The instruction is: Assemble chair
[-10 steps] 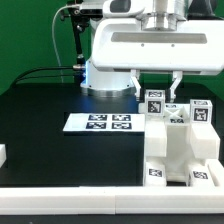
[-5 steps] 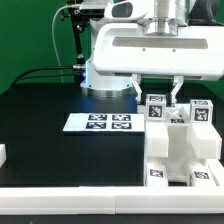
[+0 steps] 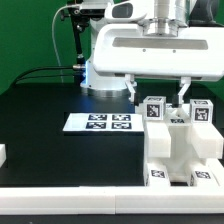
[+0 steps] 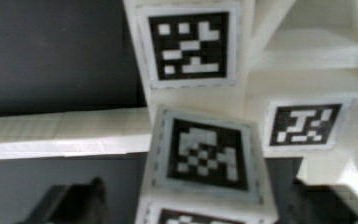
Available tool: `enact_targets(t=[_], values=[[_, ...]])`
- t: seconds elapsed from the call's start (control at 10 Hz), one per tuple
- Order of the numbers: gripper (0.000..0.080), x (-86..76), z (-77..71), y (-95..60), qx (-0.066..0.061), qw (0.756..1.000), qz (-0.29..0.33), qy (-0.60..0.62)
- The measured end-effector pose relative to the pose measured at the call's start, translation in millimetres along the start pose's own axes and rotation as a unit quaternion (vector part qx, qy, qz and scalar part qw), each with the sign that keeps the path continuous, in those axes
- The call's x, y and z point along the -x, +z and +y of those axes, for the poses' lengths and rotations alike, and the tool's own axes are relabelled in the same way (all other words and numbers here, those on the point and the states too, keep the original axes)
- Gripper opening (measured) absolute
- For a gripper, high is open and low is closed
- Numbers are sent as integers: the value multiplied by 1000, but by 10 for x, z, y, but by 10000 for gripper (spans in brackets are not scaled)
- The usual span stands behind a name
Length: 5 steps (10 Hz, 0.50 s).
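Note:
The chair (image 3: 182,148) is a cluster of white blocky parts with black-and-white tags at the exterior view's right. An upright tagged part (image 3: 154,109) sticks up from it. My gripper (image 3: 158,90) hangs right above that part, one finger on each side, open, with a gap on both sides. In the wrist view the same tagged part (image 4: 208,150) runs between my two dark fingers (image 4: 69,203), touching neither, and my gripper (image 4: 202,207) holds nothing. Another tagged post (image 3: 201,111) stands further to the exterior view's right.
The marker board (image 3: 100,123) lies flat on the black table to the exterior view's left of the chair. A small white piece (image 3: 3,155) sits at the left edge. A white rail (image 3: 70,203) runs along the front. The robot base (image 3: 105,75) stands behind.
My fingers have spread wider apart around the upright tagged part, which now stands free between them. The part's top tag sits slightly lower than before.

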State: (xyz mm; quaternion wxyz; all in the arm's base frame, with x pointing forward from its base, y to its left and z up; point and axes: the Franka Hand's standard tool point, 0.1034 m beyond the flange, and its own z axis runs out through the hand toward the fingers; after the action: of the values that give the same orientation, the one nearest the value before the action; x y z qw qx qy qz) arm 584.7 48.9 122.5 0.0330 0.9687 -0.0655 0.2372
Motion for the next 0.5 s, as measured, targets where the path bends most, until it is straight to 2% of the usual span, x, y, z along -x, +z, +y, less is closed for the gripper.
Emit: enact_targets(t=[0.1,0.3,0.5], values=[[616,1,0,1,0,1000,0,0],[641,8,2,4,1,1000,-2,-2],[648,-1,-47,-42,2,999,-45,0]])
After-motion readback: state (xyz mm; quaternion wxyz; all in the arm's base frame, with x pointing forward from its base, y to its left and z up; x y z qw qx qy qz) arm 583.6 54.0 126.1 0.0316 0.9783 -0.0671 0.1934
